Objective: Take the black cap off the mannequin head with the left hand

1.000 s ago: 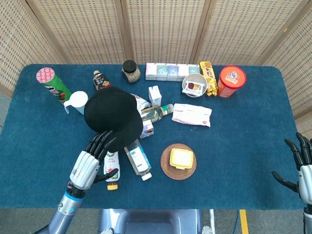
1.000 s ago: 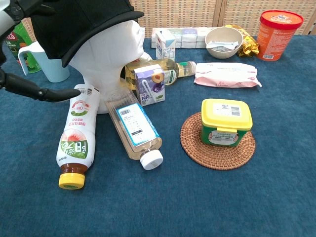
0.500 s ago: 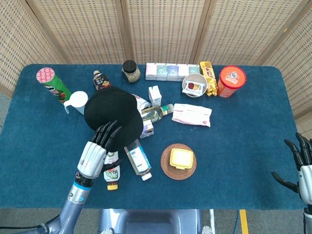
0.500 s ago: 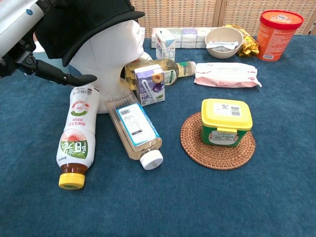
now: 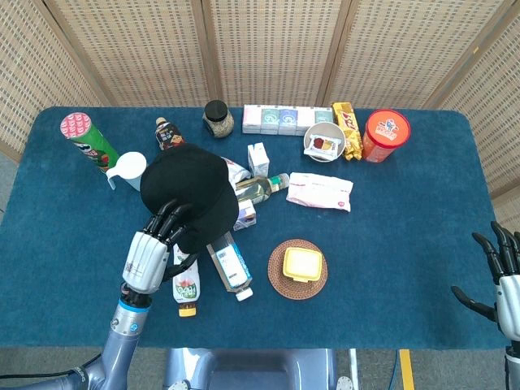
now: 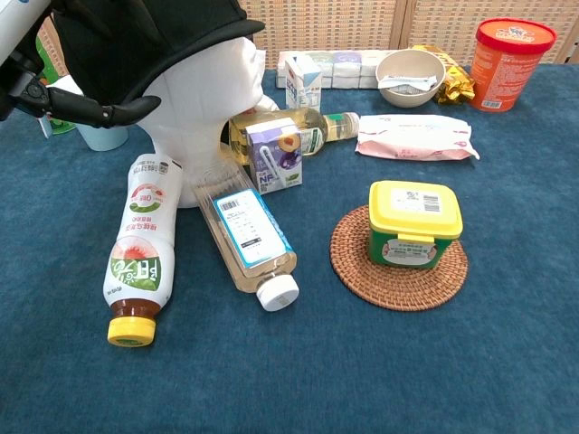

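Note:
The black cap (image 5: 188,188) sits on the white mannequin head (image 6: 204,99) left of the table's middle. My left hand (image 5: 154,244) is at the cap's near-left edge. Its fingers (image 5: 166,215) lie over the top of the brim. In the chest view its thumb (image 6: 99,110) is still short of the underside of the cap (image 6: 136,45), so the brim is not yet pinched between them. My right hand (image 5: 504,276) hangs off the table's right edge with fingers apart and nothing in it; the chest view does not show it.
Two bottles (image 6: 140,249) (image 6: 246,237) lie at the head's base. A juice carton (image 6: 274,155) and a glass bottle (image 6: 289,131) lean against it. A yellow tub (image 6: 412,221) sits on a woven coaster. A white jug (image 5: 128,169) and a green tube (image 5: 88,138) stand behind the left hand.
My left hand has risen from beside the lying bottle up to the cap's brim, and the thumb is closing up under it. The right hand has stayed still.

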You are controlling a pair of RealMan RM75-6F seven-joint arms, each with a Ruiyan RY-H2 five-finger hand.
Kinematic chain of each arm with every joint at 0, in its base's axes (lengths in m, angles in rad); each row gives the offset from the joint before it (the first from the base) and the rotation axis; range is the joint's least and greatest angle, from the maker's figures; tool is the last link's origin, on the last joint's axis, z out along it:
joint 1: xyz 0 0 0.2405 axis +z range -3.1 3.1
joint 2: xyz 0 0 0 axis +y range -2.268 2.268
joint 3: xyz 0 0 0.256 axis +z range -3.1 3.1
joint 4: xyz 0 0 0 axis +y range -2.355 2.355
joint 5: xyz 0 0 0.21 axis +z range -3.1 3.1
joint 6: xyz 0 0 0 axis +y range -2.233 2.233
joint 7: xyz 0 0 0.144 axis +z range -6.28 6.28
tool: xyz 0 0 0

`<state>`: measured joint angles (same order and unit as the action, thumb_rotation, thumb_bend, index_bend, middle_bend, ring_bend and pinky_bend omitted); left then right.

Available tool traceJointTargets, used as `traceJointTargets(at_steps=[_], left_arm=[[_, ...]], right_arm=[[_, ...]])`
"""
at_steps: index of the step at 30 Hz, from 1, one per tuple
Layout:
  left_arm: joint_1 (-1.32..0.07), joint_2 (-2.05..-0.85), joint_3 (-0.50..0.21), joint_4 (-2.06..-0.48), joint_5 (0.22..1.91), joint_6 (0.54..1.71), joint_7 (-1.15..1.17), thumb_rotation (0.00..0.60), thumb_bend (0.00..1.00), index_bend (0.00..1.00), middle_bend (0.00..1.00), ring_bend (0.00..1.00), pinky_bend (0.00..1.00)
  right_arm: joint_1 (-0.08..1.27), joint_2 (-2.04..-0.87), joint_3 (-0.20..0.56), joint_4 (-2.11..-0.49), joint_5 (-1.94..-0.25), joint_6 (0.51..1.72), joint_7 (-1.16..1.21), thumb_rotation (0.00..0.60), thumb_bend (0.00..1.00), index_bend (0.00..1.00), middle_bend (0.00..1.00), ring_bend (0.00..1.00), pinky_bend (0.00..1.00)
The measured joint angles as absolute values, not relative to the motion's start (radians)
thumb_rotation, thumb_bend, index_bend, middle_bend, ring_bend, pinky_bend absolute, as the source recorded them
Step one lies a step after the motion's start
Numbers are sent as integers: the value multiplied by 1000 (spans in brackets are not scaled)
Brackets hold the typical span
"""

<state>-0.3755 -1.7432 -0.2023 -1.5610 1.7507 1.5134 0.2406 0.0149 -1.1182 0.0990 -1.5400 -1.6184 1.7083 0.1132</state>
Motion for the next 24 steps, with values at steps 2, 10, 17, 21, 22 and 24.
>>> traceJointTargets(at_steps=[2,10,17,21,22,24], left_arm=[[-377,-1743,-203,-1554,1753,1525,239,600,226,473,250,155,323],[-387,-1753,-217,-1526,1762,1578,228,600,305,594,361,269,463],[-402,-1748,-222,-1519,1761,1584,237,600,416,636,408,341,542],[-413,-1733,-226,-1512,1763,1579,253,600,480,654,431,368,576],[-416,-1728,-227,-1511,1764,1578,257,600,492,663,440,376,584],[-422,-1719,-229,-1505,1771,1579,265,600,519,690,467,401,608]], right_arm=[[15,-1118,98,-1540,-1619,1708,113,600,0,132,5,0,0],[16,-1118,97,-1541,-1621,1704,113,600,0,132,5,0,0],[15,-1114,95,-1544,-1623,1705,122,600,0,133,5,0,0],[15,-1112,92,-1545,-1626,1703,128,600,0,132,5,0,0],[15,-1111,92,-1545,-1626,1703,129,600,0,132,5,0,0],[15,-1111,91,-1545,-1627,1703,129,600,0,132,5,0,0]])
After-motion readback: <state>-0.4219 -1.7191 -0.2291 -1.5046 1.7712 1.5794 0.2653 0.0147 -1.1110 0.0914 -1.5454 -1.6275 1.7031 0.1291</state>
